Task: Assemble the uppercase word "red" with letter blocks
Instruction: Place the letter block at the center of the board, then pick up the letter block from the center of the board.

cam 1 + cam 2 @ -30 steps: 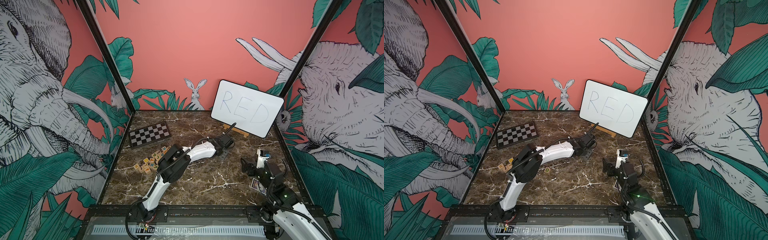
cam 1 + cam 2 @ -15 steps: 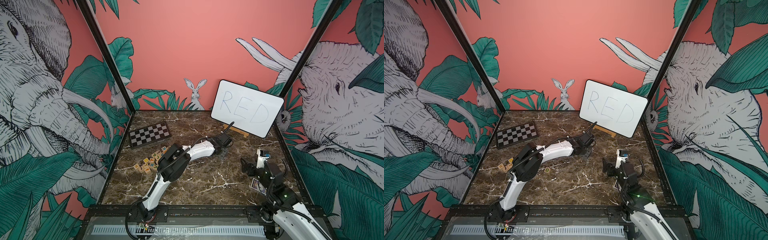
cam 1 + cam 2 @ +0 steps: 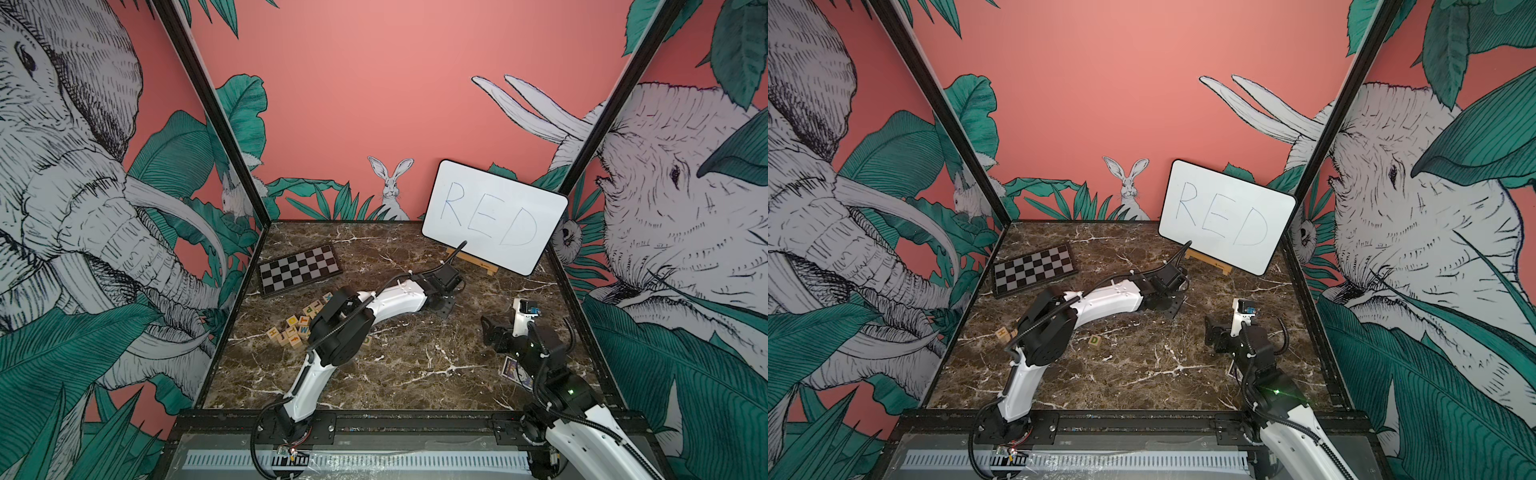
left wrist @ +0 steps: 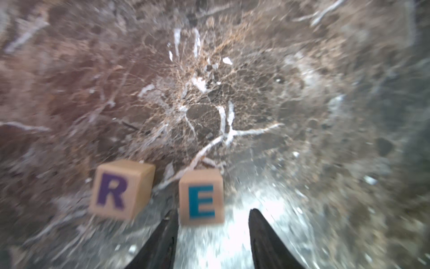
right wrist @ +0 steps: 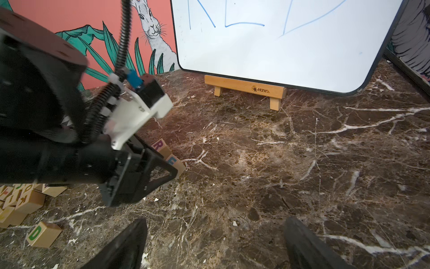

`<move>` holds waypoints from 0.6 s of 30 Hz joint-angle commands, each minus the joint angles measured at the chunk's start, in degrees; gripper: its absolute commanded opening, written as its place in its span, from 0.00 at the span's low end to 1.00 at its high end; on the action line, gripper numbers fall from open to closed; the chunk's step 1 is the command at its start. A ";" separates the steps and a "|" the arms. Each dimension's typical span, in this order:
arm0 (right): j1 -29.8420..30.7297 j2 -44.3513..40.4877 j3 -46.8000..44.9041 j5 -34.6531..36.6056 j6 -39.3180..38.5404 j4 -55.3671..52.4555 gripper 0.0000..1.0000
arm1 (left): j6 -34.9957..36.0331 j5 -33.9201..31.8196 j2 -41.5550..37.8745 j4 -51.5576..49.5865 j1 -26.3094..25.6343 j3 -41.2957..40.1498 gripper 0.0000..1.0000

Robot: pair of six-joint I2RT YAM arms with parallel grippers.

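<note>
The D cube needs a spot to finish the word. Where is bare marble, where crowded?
Bare: the brown marble tabletop on the side of the wooden bluish-green E cube away from the dark R cube, out to the wooden easel. Crowded: the heap of lettered wooden cubes by the left wall, and around the left end effector.

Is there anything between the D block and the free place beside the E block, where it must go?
No block lies on the marble between the D block and the E block. But the open left pincer straddles E, and its arm hangs over that path.
</note>
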 commanded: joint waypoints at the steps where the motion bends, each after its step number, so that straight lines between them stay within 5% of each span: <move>1: 0.22 0.16 -0.37 -0.52 0.28 1.58 0.91 | -1.92 0.19 -11.42 -1.23 0.22 -4.00 0.49; 14: 0.26 1.23 -0.65 -0.35 0.19 2.34 0.91 | -12.18 -25.65 -48.94 -1.37 3.44 -41.74 0.49; 18: 0.30 2.23 -0.33 -0.55 0.18 2.35 0.91 | -17.19 -28.91 -59.48 -1.17 6.40 -52.14 0.53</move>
